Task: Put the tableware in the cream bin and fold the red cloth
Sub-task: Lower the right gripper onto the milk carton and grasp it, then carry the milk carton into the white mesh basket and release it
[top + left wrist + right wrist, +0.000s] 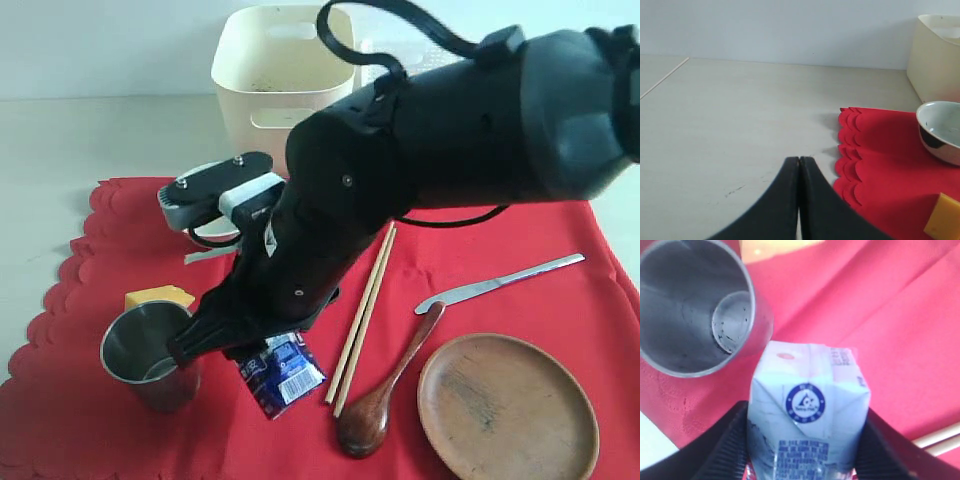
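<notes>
A carton (807, 390) is clasped by the right pincer (805, 412), beside the cup (145, 355) at lower left of the exterior view. The left pincer (799, 195) is pressed shut. Clearing seems in hand: the carton must be set aside before the cup is carried to the bin (270, 80), upper centre.

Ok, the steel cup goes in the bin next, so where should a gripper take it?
Likely the rim, from above: the steel cup stands upright, mouth open, so its wall can be pinched. Pick the side away from the milk carton beside it.
</notes>
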